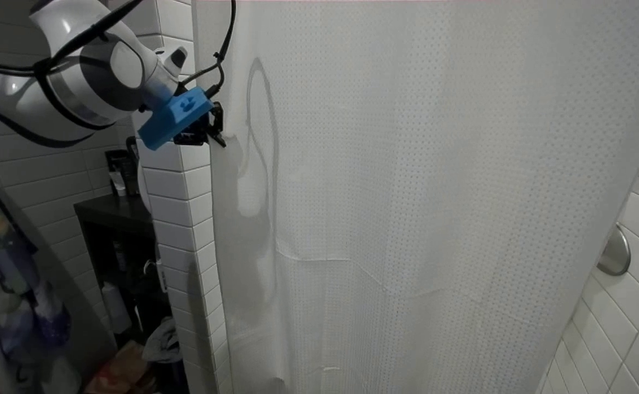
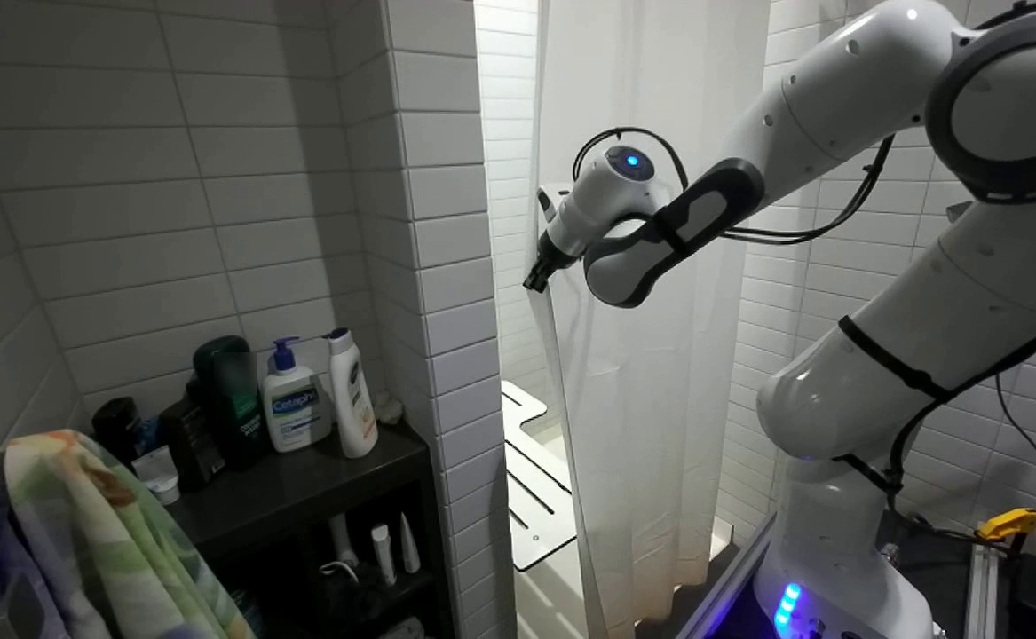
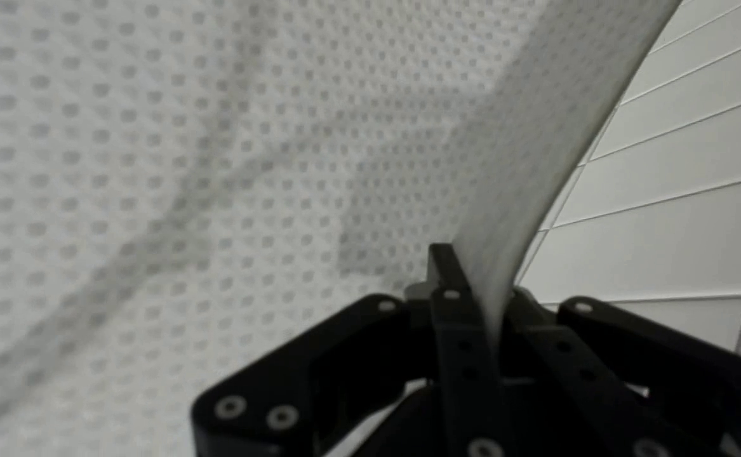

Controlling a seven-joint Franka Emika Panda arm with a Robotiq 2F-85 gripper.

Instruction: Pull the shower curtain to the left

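The curtain (image 1: 385,191) is a tall white sheet patterned with small dots, hanging in soft vertical folds with a few crosswise creases. One side edge is pinched in the gripper (image 3: 484,289) and juts out there, slanting inward below. In an exterior view it hangs beyond the left edge of the robot's stand.

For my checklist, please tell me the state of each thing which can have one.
Curtain: hanging spread, one edge pinched
Gripper: shut on the curtain
Seat: down flat, partly hidden
Base lights: lit blue
Wrist light: lit blue
Cetaphil bottle: upright
Cloth: draped
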